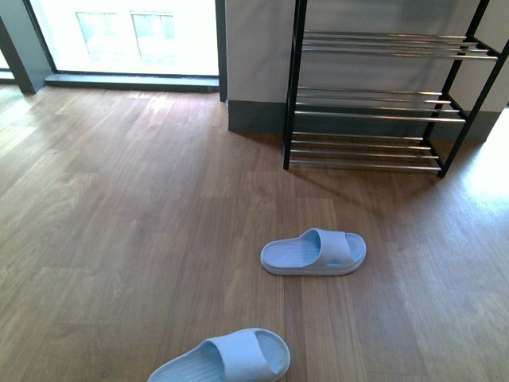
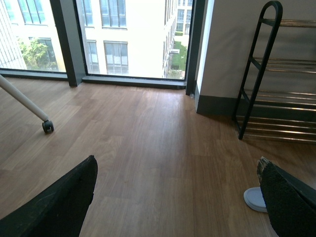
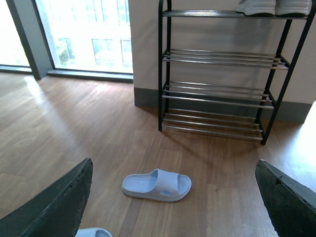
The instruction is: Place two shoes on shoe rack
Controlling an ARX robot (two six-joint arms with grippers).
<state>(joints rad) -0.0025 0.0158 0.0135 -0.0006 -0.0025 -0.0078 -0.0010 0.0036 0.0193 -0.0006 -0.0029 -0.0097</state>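
Note:
The black shoe rack (image 1: 374, 103) with silver rods stands against the wall at the far right; it also shows in the left wrist view (image 2: 256, 64) and the right wrist view (image 3: 217, 57). The two shoes (image 3: 274, 7) sit side by side on its top tier; only their white soles and lower edges show, cut off by the frame. My left gripper (image 2: 177, 165) is open over bare wooden floor, holding nothing. My right gripper (image 3: 174, 167) is open too, facing the rack from a distance. Neither arm shows in the front view.
Two pale blue slide sandals lie on the floor in front of the rack, one mid-floor (image 1: 314, 252) (image 3: 157, 184), one nearer me (image 1: 227, 358). A white leg with a black caster (image 2: 47, 127) stands to the left. Floor-length windows (image 1: 127, 36) line the far wall.

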